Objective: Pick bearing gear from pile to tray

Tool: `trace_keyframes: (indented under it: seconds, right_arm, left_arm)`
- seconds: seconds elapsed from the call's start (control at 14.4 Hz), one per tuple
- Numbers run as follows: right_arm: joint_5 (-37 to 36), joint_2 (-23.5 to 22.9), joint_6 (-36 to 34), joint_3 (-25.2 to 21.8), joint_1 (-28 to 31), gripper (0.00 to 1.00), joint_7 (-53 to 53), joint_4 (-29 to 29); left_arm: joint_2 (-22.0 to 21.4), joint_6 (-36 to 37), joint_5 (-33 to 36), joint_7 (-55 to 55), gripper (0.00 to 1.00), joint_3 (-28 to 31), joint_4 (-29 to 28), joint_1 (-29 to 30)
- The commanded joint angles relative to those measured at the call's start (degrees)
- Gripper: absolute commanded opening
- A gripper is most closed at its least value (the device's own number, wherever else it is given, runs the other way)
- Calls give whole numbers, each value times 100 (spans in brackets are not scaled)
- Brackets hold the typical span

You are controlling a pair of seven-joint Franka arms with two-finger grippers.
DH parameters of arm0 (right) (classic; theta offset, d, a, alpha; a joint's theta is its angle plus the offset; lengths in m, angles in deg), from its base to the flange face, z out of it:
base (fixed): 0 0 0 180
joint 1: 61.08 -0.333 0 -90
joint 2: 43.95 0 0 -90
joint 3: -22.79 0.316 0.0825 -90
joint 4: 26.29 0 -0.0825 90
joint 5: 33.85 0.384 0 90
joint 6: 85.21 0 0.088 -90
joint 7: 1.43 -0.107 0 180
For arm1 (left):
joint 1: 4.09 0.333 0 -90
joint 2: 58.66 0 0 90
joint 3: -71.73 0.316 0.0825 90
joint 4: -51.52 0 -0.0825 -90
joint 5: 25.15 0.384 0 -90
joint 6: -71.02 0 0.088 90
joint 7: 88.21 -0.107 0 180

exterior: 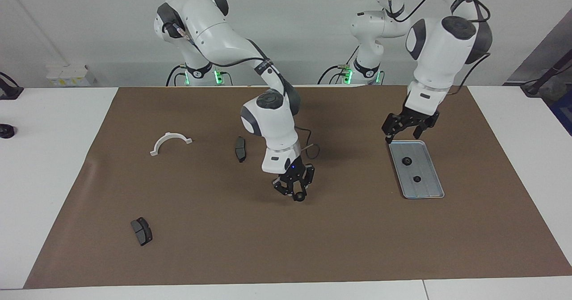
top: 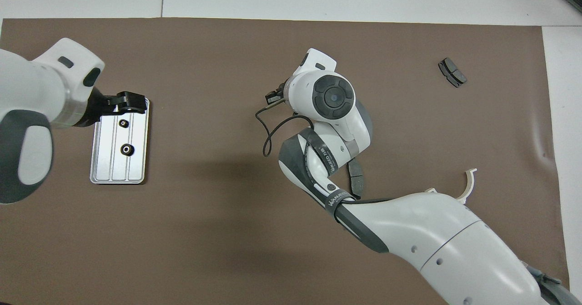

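On the brown paper mat (exterior: 339,237) lies a flat, grooved silver-grey metal tray (exterior: 429,188) holding two small black ring gears (exterior: 407,161). Over mid-table, the right gripper (exterior: 297,194) pinches a small black round gear (exterior: 299,196), which the overhead view hides under the arm. The left gripper (exterior: 404,132) hangs spread over the tray's end away from the robot.

White half-ring bracket (exterior: 170,141) on brown mat (exterior: 286,255), toward the right arm's end.
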Motion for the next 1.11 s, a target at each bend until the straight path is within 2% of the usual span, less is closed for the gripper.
trace_keyframes:
  seconds: [0.0,0.07,0.21,0.35,0.56,0.76,0.83,1.04]
  right_arm:
    - [39,77,351,-24,-339,23,-527,157]
    - [39,69,405,-24,-445,34,-782,166]
    - [30,69,414,-24,-612,84,-1231,158]
    - [21,77,388,-41,-692,100,-1513,123]
    - [-102,235,222,-137,-605,100,-1488,87]
    - [-93,945,-900,-138,-254,100,-1383,87]
    - [-41,1174,-1278,-129,-157,100,-1313,87]
    - [-5,1833,-2377,-120,256,100,-1067,87]
  left_arm:
    - [427,-99,42,495,100,96,371,-162]
    - [619,-90,155,714,100,87,485,-241]
    - [1076,-55,192,1085,100,96,976,-391]
    - [1201,-72,174,1086,100,105,1128,-382]
    - [1429,-195,183,1251,100,105,1145,-426]
    - [2060,-371,919,2480,100,131,1408,-891]
    - [2158,-424,965,2770,100,131,1418,-944]
    - [2282,-1168,1244,4263,100,131,946,-1304]
